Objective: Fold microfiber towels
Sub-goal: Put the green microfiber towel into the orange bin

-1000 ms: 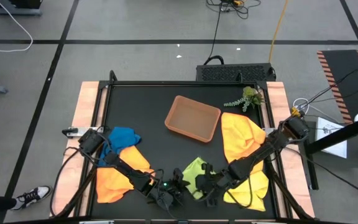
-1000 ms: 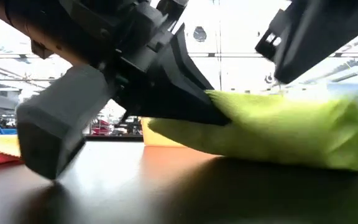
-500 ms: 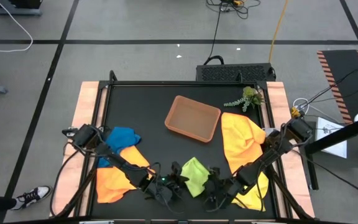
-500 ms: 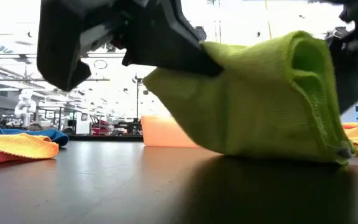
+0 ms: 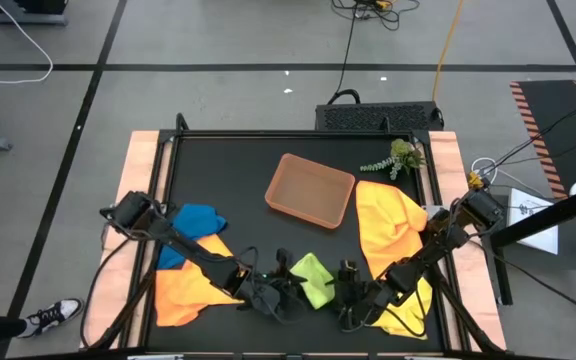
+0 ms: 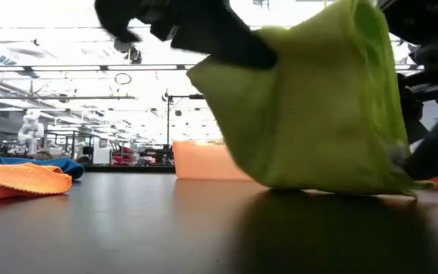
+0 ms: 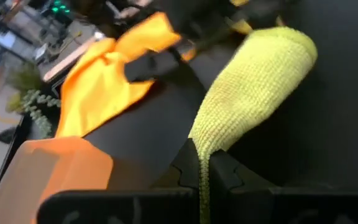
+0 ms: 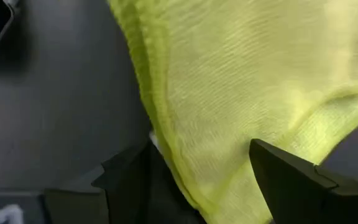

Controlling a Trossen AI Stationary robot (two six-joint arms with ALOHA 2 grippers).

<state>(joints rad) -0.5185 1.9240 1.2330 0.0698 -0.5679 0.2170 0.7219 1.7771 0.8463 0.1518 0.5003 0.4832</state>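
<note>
We're seeing the right gripper (image 5: 351, 300) letting go: a second ago its fingers were pinched on the lime towel (image 5: 311, 279), now they're standing wide apart, one on each side of the cloth's edge in the right wrist view, gripping nothing. Over the same second the towel has gone from a low flattened roll on the table (image 5: 253, 225) to a tall bunched fold, lifted up on the left side.

The left gripper (image 5: 286, 285) is staying clamped shut on the towel; in the left wrist view a thin edge of lime cloth is running down between its closed fingers (image 7: 188, 171). So we're carrying the towel one-handed now. Our read: the shared fold stroke is over and the right arm is freeing itself to re-grip or smooth, while the left is holding the folded edge up. The fold isn't set yet; the cloth is still standing, with only its lower edge touching the table.

Pose: both arms are reaching low toward the near middle of the table, wrists close together, the towel between them. The left arm is crossing over the orange towel (image 5: 183, 290) and blue towel (image 5: 196, 220); the right arm is lying across the yellow towel (image 5: 388, 225). The tray (image 5: 311, 190) and plant sprig (image 5: 396, 157) are sitting close together at the far side.
</note>
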